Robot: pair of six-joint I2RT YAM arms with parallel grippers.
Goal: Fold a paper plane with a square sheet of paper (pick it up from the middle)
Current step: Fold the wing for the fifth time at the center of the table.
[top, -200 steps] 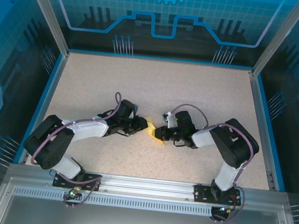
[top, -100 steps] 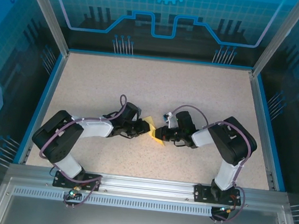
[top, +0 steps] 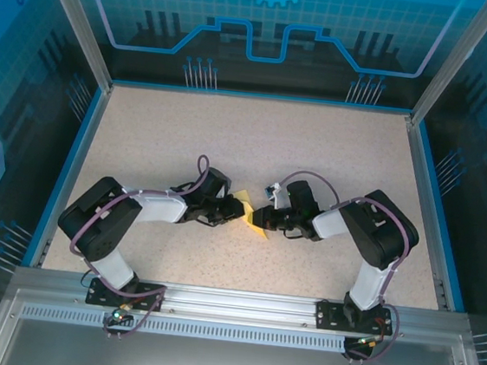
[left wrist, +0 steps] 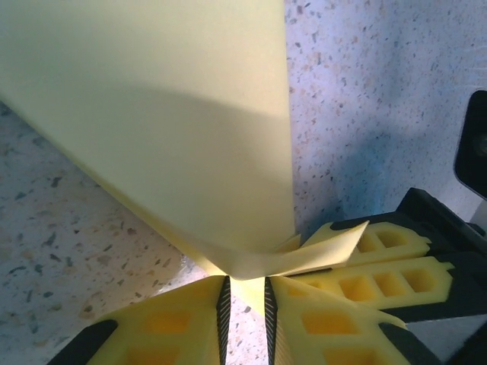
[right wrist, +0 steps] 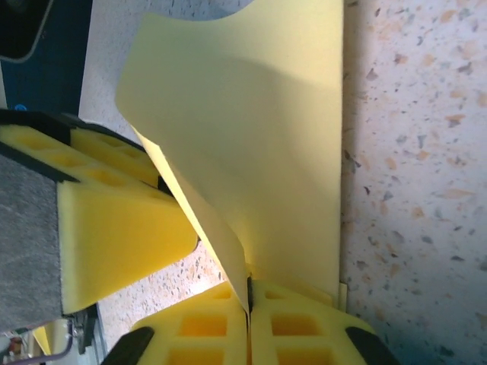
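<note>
Here, right hand (right wrist: 249, 304) pinching yellow paper (right wrist: 259, 152)

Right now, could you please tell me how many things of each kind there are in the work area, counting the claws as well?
Yellow paper sheet: 1
Claws: 2 (left claw, right claw)
Total: 3

one yellow paper sheet (top: 242, 202), two robot arms (top: 158, 208) (top: 348, 224), one table (top: 257, 140).
</note>
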